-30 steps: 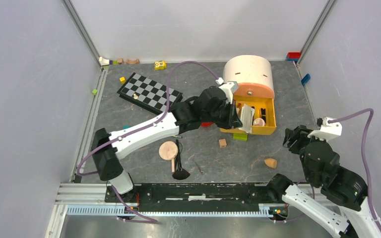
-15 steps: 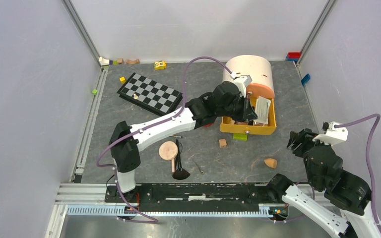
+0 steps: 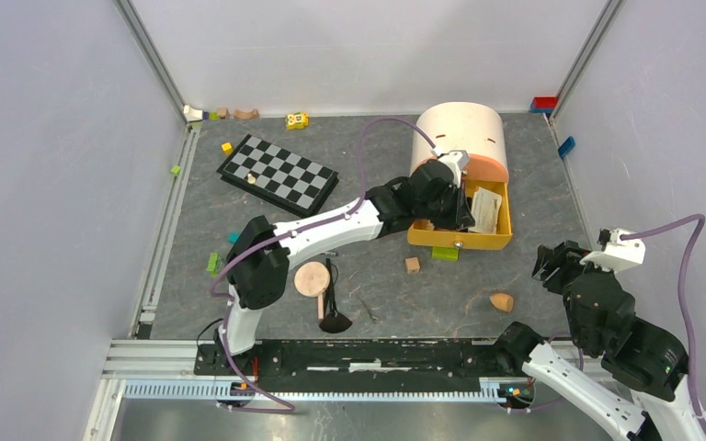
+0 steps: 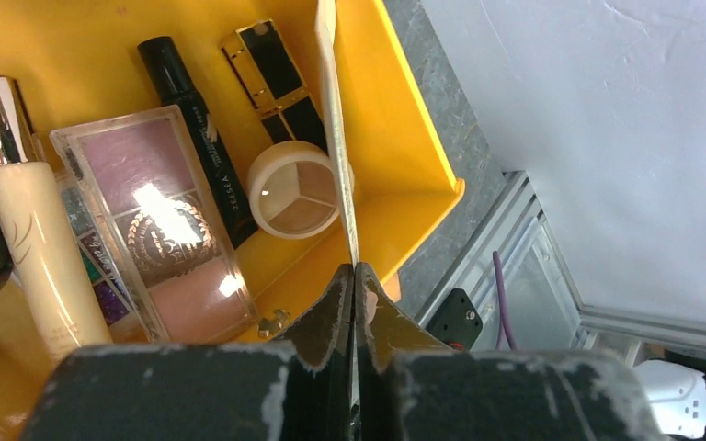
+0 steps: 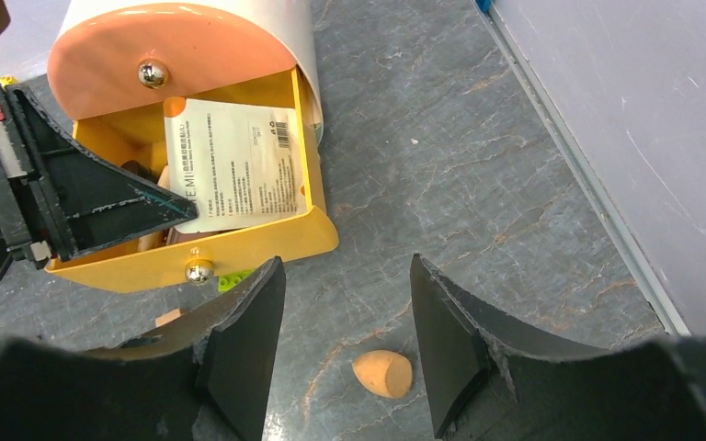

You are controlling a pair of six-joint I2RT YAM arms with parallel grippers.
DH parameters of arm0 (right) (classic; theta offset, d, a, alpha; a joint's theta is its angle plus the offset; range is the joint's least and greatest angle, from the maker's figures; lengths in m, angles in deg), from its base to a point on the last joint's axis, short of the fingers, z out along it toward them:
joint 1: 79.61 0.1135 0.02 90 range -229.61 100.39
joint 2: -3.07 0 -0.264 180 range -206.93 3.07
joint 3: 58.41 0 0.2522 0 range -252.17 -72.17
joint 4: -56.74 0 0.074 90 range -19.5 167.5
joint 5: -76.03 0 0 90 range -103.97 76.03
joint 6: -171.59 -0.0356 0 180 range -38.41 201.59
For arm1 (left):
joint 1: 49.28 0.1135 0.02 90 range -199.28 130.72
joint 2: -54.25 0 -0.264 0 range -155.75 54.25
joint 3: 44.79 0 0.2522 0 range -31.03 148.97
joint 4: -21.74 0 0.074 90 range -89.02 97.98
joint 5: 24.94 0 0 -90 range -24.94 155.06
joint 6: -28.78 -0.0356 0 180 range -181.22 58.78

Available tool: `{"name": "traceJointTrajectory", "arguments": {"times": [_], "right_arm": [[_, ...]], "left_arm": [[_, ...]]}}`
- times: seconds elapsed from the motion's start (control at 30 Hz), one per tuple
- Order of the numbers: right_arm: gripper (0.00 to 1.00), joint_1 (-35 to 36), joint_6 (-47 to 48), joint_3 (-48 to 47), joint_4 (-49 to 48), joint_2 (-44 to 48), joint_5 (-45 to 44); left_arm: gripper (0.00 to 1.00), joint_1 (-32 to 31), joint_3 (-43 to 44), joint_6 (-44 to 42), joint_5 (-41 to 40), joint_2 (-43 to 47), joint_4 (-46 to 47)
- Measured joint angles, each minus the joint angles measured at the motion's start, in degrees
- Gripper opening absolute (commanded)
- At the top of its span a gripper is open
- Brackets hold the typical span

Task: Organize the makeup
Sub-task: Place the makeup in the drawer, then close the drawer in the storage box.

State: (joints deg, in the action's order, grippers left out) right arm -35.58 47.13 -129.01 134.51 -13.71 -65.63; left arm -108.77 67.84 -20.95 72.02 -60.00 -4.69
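My left gripper is shut on a thin white sachet and holds it over the open yellow drawer. In the left wrist view the sachet shows edge-on. Below it in the drawer lie a pink palette, a round three-shade compact, a black tube, a black-gold tube and a cream tube. My right gripper is open above the orange teardrop sponge on the table. A round peach object with a handle and a black brush lie front centre.
A pink-fronted white cylinder cabinet sits above the drawer. A green brick and a wooden block lie in front of the drawer. A chessboard is at the back left, with a green block near the left edge.
My left arm has reached further right and carried the sachet along, still over the drawer. The right arm has drifted slightly right and lower.
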Motion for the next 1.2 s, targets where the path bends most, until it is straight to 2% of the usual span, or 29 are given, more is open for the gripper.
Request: {"name": "traceJointTrajectory", "arguments": {"times": [0.17,0.27,0.43,0.67,0.8,0.87,0.93,0.97,1.0,1.2], "right_arm": [[0.59,0.0,-0.22,0.46,0.17,0.02,0.09],[0.59,0.0,-0.24,0.46,0.24,0.17,0.09],[0.6,0.0,-0.2,0.46,0.39,0.48,-0.04],[0.66,0.0,1.42,0.37,0.33,0.26,0.07],[0.67,0.0,4.81,-0.28,-0.26,-1.64,1.57],[0.68,0.0,6.78,-0.57,-0.81,-3.06,3.04],[0.69,0.0,8.87,-0.72,-1.64,-4.76,4.76],[0.73,0.0,10.16,-0.72,-2.23,-5.86,6.1],[0.69,0.0,11.54,-0.7,-3.06,-7.08,7.65],[0.71,0.0,17.11,0.9,-9.2,-11.63,15.3]], "left_arm": [[0.34,0.94,0.66,0.39,-0.63,-1.03,-0.31],[0.45,1.4,0.85,0.39,-1.18,-1.01,-0.52],[0.53,2.03,1.27,0.2,-3.04,-0.87,-2.54],[0.56,2.25,4.04,-3.08,-7.89,2.86,-10.64],[0.57,2.38,3.65,-5.62,-13.46,9.62,-16.96],[0.58,2.58,0.76,-6.27,-16.94,15.21,-19.12],[0.59,3.06,-3.34,-6.45,-19.76,21.22,-21.11],[0.59,3.65,-6.29,-6.43,-21.31,25.07,-22.47],[0.59,4.68,-9.73,-6.27,-22.86,29.62,-24.09],[0.63,13.77,-25.07,-3.15,-29.18,49.96,-32.7]]}}
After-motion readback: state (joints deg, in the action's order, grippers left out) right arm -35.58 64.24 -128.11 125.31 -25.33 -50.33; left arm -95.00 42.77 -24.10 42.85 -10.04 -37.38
